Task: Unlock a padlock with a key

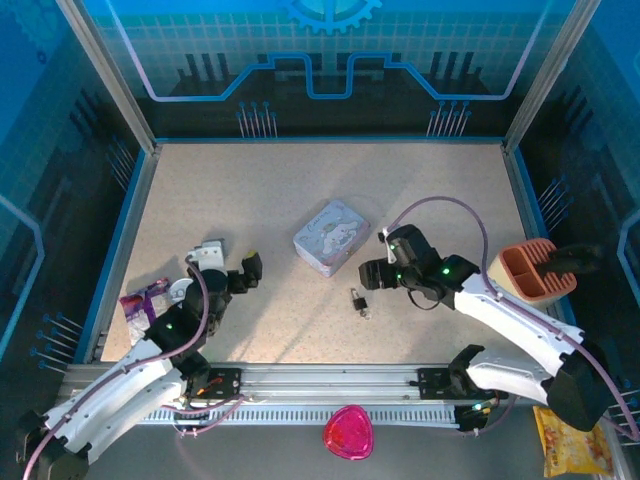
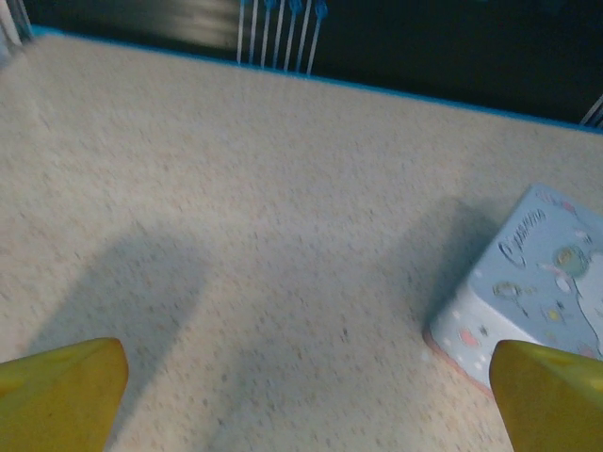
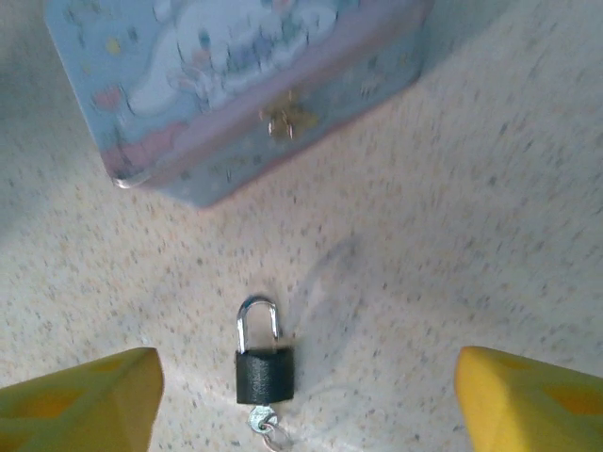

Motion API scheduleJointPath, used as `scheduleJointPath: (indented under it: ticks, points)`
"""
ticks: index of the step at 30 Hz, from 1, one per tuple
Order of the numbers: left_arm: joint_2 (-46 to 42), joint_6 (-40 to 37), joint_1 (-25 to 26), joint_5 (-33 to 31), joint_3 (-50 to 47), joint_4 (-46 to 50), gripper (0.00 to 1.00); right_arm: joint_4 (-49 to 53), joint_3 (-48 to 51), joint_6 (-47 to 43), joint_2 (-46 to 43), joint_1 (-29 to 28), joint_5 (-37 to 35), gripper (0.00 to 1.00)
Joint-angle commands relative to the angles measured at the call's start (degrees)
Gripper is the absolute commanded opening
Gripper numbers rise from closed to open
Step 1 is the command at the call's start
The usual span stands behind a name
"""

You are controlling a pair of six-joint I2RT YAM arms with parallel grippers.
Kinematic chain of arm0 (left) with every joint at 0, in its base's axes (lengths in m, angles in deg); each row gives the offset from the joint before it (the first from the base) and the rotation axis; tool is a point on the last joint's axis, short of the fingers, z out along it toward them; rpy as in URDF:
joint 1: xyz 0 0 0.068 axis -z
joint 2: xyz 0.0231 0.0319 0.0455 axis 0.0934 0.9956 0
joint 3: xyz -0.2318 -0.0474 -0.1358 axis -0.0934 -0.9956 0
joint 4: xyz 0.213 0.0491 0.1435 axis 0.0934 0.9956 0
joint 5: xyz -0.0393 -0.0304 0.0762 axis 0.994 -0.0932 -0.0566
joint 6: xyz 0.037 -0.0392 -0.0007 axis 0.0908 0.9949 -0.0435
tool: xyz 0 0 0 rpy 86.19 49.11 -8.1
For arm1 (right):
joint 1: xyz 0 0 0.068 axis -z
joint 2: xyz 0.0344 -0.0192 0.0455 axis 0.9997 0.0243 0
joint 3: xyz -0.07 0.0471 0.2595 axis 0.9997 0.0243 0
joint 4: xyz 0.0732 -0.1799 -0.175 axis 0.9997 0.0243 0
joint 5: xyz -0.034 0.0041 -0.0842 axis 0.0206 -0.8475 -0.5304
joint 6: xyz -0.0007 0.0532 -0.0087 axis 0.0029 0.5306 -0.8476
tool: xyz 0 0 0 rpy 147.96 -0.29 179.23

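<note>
Padlock [image 3: 265,363], flat on speckled table [image 1: 200,190] near cartoon-printed tin [image 3: 236,85], key [image 3: 262,424] at its base; right gripper [image 1: 372,272] close by, jaws wide; left gripper [image 1: 250,268] well apart, jaws wide.

The padlock [image 3: 265,375] is tiny, with 1 dark, squarish body and 1 thin, bright silvery shackle. It lies flat on the speckled table [image 1: 230,200], a little right of the middle, just nearer than the pale tin [image 1: 331,237] and apart from it. The shackle points to the far side, towards the tin, and one of its legs is out of the body, its end free just above it. The key [image 3: 262,423] is a small silvery piece touching the body's near end, in line with it, with a thin ring attached. Whether it sits in the keyhole cannot be told.
</note>
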Motion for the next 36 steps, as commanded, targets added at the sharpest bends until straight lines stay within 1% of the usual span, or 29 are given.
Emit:
scheduleJointPath:
  ticks: [1,3,6,8,10,12,13,15,17,21,22,24,26,28,29,30,33,34,36]
  points:
    - [2.1,-11.4,-0.6,-7.2,-0.9,-12.3,0.99,0.7,-3.8,-6.1,-1.5,1.2,-5.7,0.88]
    - [4.9,-15.3,-1.0,-8.4,-0.9,-17.1,0.99,-1.4,-4.2,-8.7,-2.0,1.8,-8.2,0.90]
    - [10.2,-19.2,-2.9,-8.3,-0.6,-23.3,0.99,-7.3,-4.1,-14.4,-3.2,2.3,-11.1,0.99]
    - [14.4,-19.8,-4.9,-8.5,0.7,-24.6,0.99,-13.1,-2.2,-19.6,-4.2,2.4,-12.3,1.00]
    - [18.3,-19.6,-7.6,-7.8,1.8,-25.5,0.99,-19.6,0.9,-24.1,-5.0,2.8,-15.1,1.00]
    - [22.1,-18.1,-11.1,-5.9,3.1,-25.6,0.99,-27.7,5.6,-28.3,-5.1,4.4,-16.3,1.00]
    - [24.2,-16.2,-13.6,-4.2,3.9,-25.0,0.99,-33.8,8.7,-30.3,-4.9,5.7,-15.9,1.00]
    - [27.4,-12.8,-17.9,0.9,5.4,-23.2,0.99,-42.0,13.4,-32.0,-4.0,7.8,-15.3,1.00]
    - [30.5,-12.5,-20.8,5.8,6.2,-24.0,0.99,-45.2,15.7,-32.3,-3.0,9.9,-15.6,1.00]
    - [35.8,-12.9,-23.3,8.4,6.3,-27.9,0.99,-51.8,19.5,-34.7,-1.0,13.2,-16.3,1.00]
    - [37.1,-12.9,-23.9,8.8,5.6,-30.3,0.99,-53.7,20.6,-35.1,-0.2,14.2,-16.2,1.00]
    - [39.9,-14.2,-24.7,9.3,2.7,-38.7,0.99,-57.5,22.5,-35.4,1.4,16.4,-14.8,1.00]
    - [43.3,-18.5,-25.0,11.5,-0.7,-50.1,0.99,-61.6,24.3,-33.9,3.5,19.2,-13.9,1.00]
    - [46.9,-21.6,-25.3,13.3,-2.3,-57.8,0.99,-65.5,25.5,-33.3,5.9,21.0,-12.9,1.00]
    - [48.1,-22.0,-25.3,13.8,-2.8,-60.2,0.99,-67.6,25.9,-33.5,7.2,21.7,-13.0,1.00]
    - [49.3,-22.2,-25.9,15.6,-3.2,-61.7,0.99,-69.0,26.0,-33.6,8.3,22.1,-12.9,1.00]
    - [55.4,-21.9,-27.6,20.2,-4.5,-70.4,0.99,-74.8,26.8,-34.0,12.3,23.6,-11.8,1.00]
    - [57.6,-21.8,-28.0,21.0,-4.8,-73.3,0.99,-76.8,27.0,-33.9,13.5,24.1,-11.2,1.00]
    - [59.9,-21.3,-28.9,21.2,-4.9,-76.1,0.99,-79.7,27.3,-33.9,15.4,25.1,-9.4,1.00]
